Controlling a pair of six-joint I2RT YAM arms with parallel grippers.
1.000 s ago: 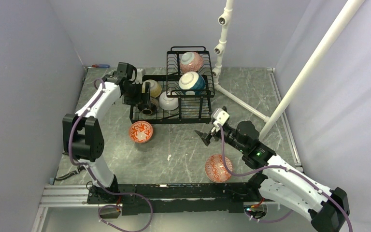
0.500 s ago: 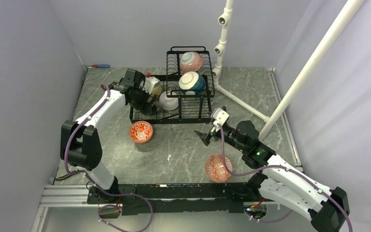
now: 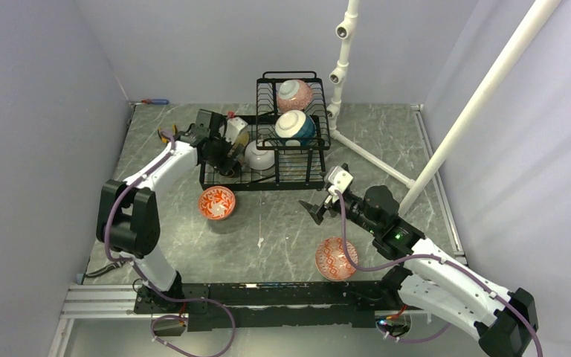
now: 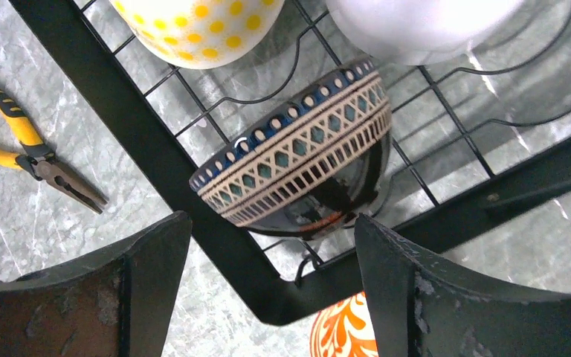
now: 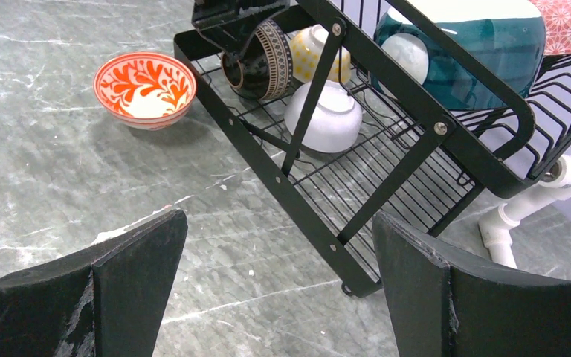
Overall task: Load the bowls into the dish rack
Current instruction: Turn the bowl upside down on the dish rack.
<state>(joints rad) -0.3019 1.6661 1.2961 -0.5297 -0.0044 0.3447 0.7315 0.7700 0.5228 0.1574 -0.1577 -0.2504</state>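
Left gripper (image 4: 268, 227): jaws spread, empty
Blue-patterned bowl (image 4: 297, 171): tipped on its side in dish rack (image 4: 156, 160), just ahead between jaws
Right gripper (image 5: 276, 219): spread, empty, dish rack ahead

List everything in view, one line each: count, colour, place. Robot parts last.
dish rack: one, black wire, back centre of table
yellow-dotted bowl: one, cream, lower rack
white bowl: one, lower rack
dark patterned bowl: one, lower rack, front-left corner
pink bowl: one, raised tier
teal-and-white bowl: one, raised tier
orange-patterned bowl: one, table, before rack
red-patterned bowl: one, table, near right arm
pliers: one, yellow-handled, left of rack
pipe stand: one, white, right of rack
table: grey marbled
left end effector: black, open, at dark patterned bowl
right end effector: black, open, empty
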